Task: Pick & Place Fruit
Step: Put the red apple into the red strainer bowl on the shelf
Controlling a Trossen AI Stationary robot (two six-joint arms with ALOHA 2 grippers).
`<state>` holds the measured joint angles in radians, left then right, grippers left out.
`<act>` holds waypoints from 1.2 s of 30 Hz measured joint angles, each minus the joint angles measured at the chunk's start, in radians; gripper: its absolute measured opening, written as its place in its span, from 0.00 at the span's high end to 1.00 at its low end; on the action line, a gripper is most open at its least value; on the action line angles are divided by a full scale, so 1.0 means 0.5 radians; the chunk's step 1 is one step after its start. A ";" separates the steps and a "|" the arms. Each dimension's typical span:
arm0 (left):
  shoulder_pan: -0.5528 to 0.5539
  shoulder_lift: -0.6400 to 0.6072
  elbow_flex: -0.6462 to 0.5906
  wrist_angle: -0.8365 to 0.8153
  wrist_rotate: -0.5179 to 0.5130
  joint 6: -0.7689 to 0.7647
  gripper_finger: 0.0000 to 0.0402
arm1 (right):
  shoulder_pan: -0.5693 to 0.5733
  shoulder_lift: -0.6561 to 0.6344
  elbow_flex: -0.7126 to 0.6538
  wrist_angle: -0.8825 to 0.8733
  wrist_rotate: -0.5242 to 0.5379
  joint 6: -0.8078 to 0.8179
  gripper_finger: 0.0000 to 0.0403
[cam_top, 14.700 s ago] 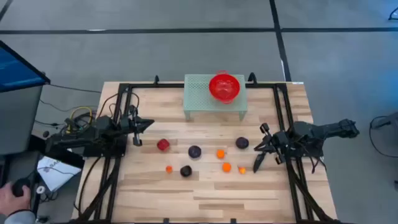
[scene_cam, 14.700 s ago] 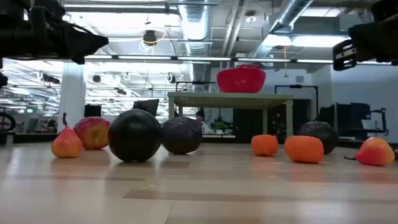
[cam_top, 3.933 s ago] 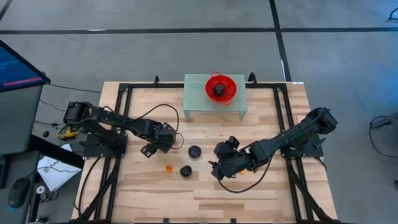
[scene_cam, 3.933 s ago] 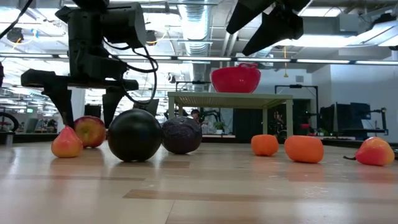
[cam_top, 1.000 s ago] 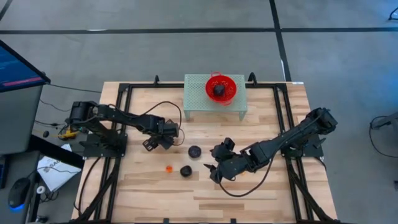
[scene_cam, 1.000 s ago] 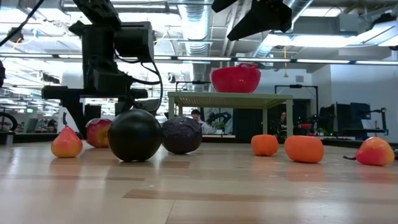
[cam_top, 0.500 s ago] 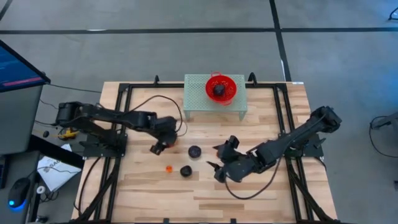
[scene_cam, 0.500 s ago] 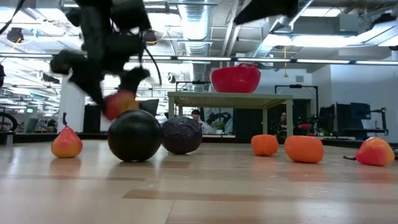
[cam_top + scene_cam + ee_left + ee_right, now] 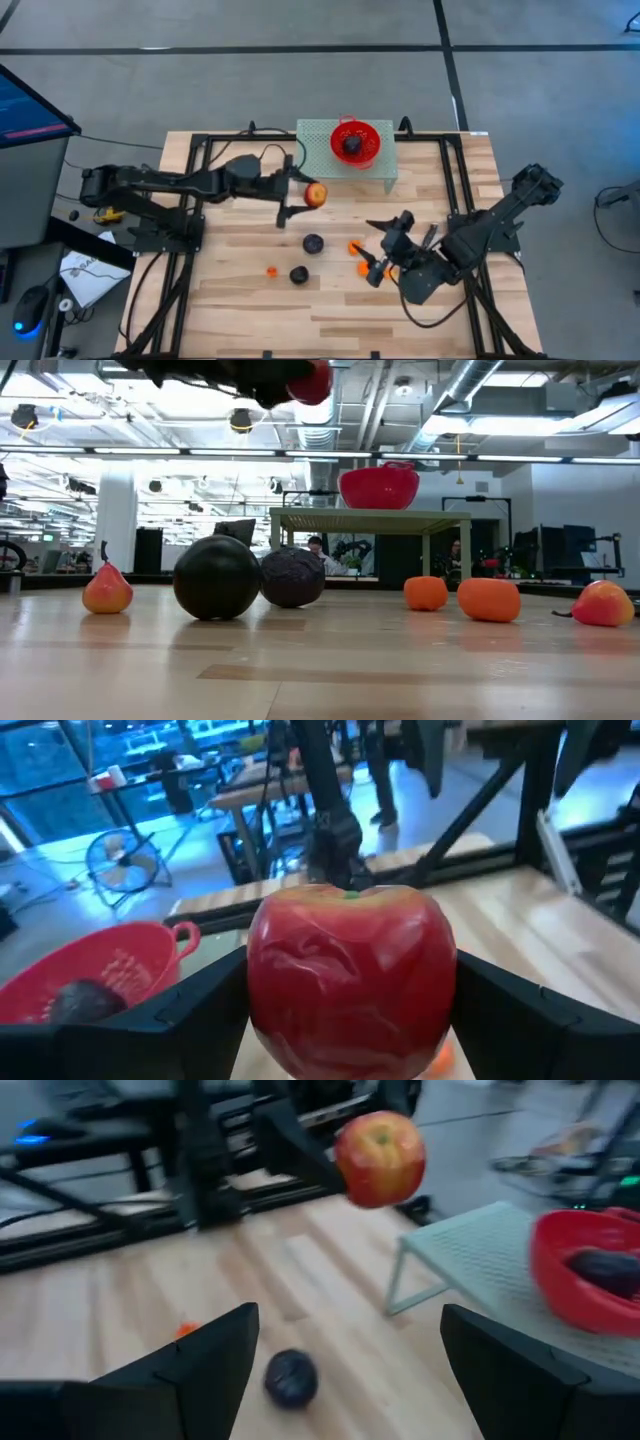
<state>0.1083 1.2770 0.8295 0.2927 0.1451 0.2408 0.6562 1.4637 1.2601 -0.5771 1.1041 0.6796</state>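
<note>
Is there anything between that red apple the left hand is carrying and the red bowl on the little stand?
Nothing visible. The left hand holds the red apple in the air, close beside the green stand. The red bowl on top is open and holds only one dark fruit.

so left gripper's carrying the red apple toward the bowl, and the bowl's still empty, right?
Not empty. The high view shows a dark purple fruit already in the red bowl; the left wrist view shows it too. The rest holds: the left gripper is shut on the red apple, raised beside the bowl's stand.
</note>
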 joint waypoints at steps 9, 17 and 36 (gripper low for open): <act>-0.024 0.180 -0.002 0.277 0.370 -0.331 0.26 | -0.271 0.054 0.072 0.340 -0.428 -0.967 0.21; -0.023 0.182 -0.002 0.269 0.708 -0.710 0.26 | -0.576 0.122 0.672 -0.173 -1.310 -1.701 0.06; -0.023 0.183 -0.002 0.106 0.819 -0.717 0.26 | -0.829 0.816 1.243 -0.669 -1.595 -2.949 0.07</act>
<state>0.0966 1.3685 0.8284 0.3456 0.5544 -0.1178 0.2417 1.8715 1.8816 -0.9116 0.3065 -0.7948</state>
